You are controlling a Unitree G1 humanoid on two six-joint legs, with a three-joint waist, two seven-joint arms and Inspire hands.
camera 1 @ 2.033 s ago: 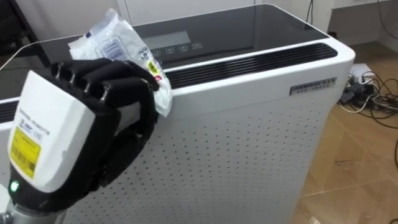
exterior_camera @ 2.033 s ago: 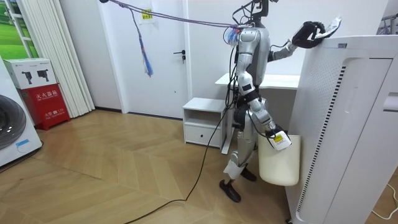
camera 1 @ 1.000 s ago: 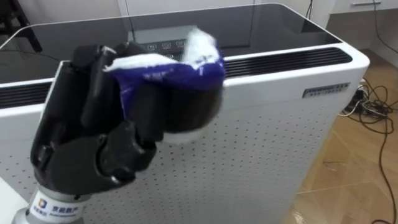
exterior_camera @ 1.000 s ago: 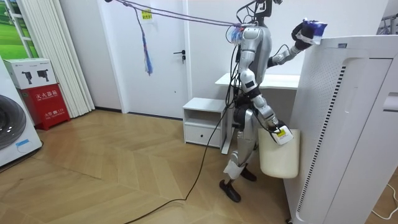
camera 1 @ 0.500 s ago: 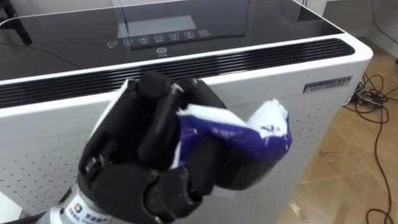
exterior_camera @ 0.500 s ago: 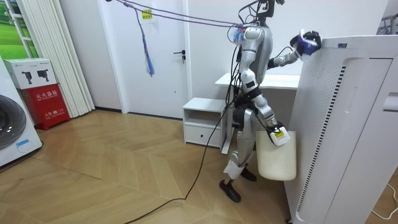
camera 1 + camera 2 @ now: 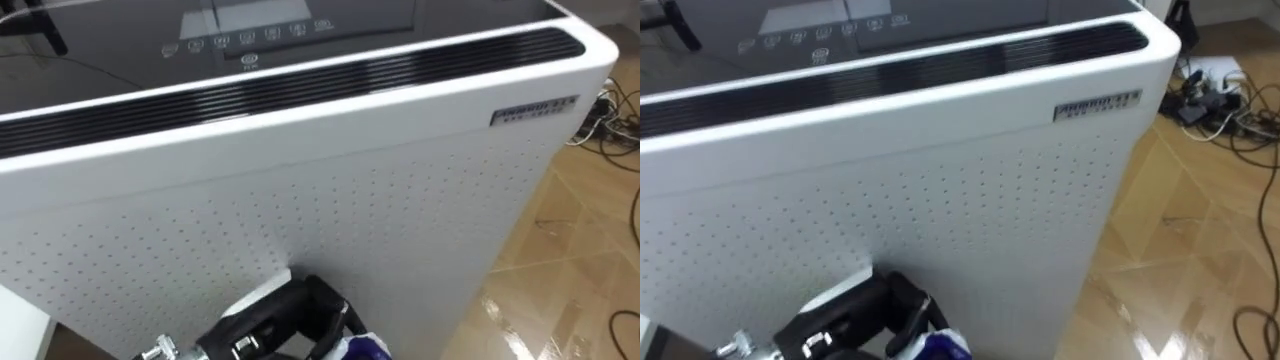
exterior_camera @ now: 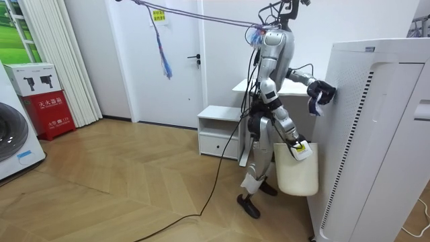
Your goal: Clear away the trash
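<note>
Black-cased, the robot's left hand [image 7: 285,322] is clenched round a crumpled blue-and-white plastic wrapper [image 7: 365,348]. The garbage sits in that hand at the bottom edge of the eye views, close to the perforated front of a tall white box-shaped air purifier [image 7: 350,220].

In the room view the left arm reaches forward with the elbow bent. The hand is below shoulder height, just beside the purifier's front, and the wrapper's loose end dangles under it. The right arm hangs down past the thigh, with the right hand [image 8: 299,146] at the rim of a white plastic bin [image 8: 297,176]. The bin hangs clear of the floor; whether that hand is clenched on the rim I cannot tell.

The purifier's top is a glossy black control panel [image 7: 120,60], with a dark slatted vent strip [image 7: 300,80] along its front edge and a rounded white corner at the eye views' right. Past that corner lies light wooden plank floor [image 7: 570,260], with a tangle of dark cables [image 7: 610,110] near the far side.

The robot stands close up to the purifier, the bin just beside the purifier's front. Behind the robot are a white tabletop [image 8: 245,85] and a low white open-fronted cabinet [image 8: 218,131]. Open floor spreads toward the room view's left.
</note>
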